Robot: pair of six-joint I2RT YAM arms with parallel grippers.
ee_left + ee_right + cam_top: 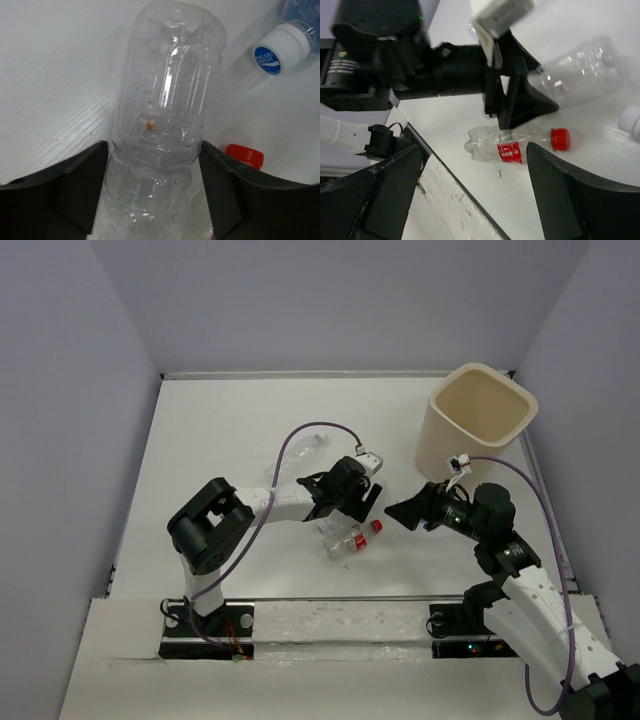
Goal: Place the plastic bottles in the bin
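My left gripper [366, 498] is closing on a clear, label-less plastic bottle [165, 95]; both black fingers are at its sides in the left wrist view. The right wrist view shows this bottle [585, 70] sticking out of the left gripper. A bottle with a red cap and red label [352, 540] lies on the table just below it, also in the right wrist view [520, 145]. A white-capped bottle [280, 50] lies nearby. My right gripper [405, 512] is open and empty, facing these bottles. The cream bin [480, 420] stands upright at the back right.
Another clear bottle [312, 444] lies further back, under the left arm's purple cable [290, 455]. The table's near edge, with a clear strip [455, 200], runs below the right gripper. Grey walls enclose the white table.
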